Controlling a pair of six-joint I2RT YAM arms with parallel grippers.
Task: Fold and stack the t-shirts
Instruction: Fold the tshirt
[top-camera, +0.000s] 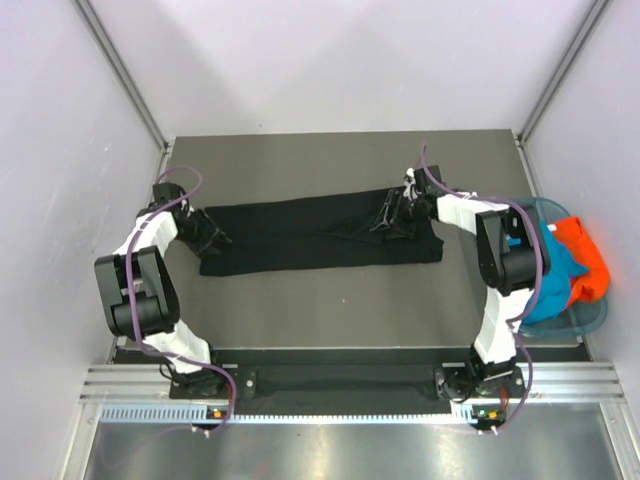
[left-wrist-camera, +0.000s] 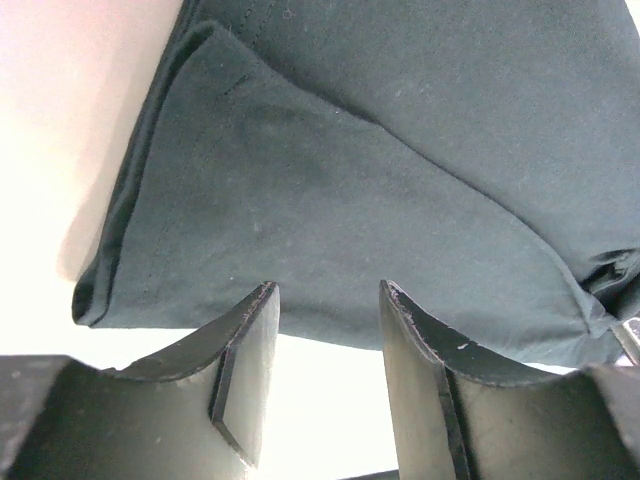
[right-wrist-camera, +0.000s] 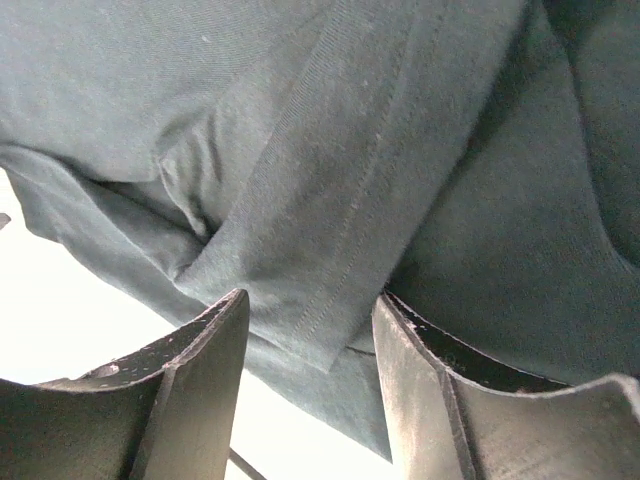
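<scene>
A black t-shirt (top-camera: 310, 235) lies on the table as a long folded strip running left to right. My left gripper (top-camera: 213, 240) sits at the strip's left end. In the left wrist view the gripper (left-wrist-camera: 328, 288) is open, with the shirt's folded edge (left-wrist-camera: 350, 180) just past the fingertips and bare table between the fingers. My right gripper (top-camera: 388, 215) rests on the strip's right part, about midway between its far and near edges. Seen from the right wrist, this gripper (right-wrist-camera: 310, 298) is open, and a stitched hem of the shirt (right-wrist-camera: 300, 150) lies between the separated fingers, not pinched.
A translucent blue-green basket (top-camera: 590, 320) hangs off the table's right edge, holding a teal t-shirt (top-camera: 555, 270) and an orange t-shirt (top-camera: 585, 262). Grey table (top-camera: 330, 310) shows in front of the strip. Metal frame posts stand at the back corners.
</scene>
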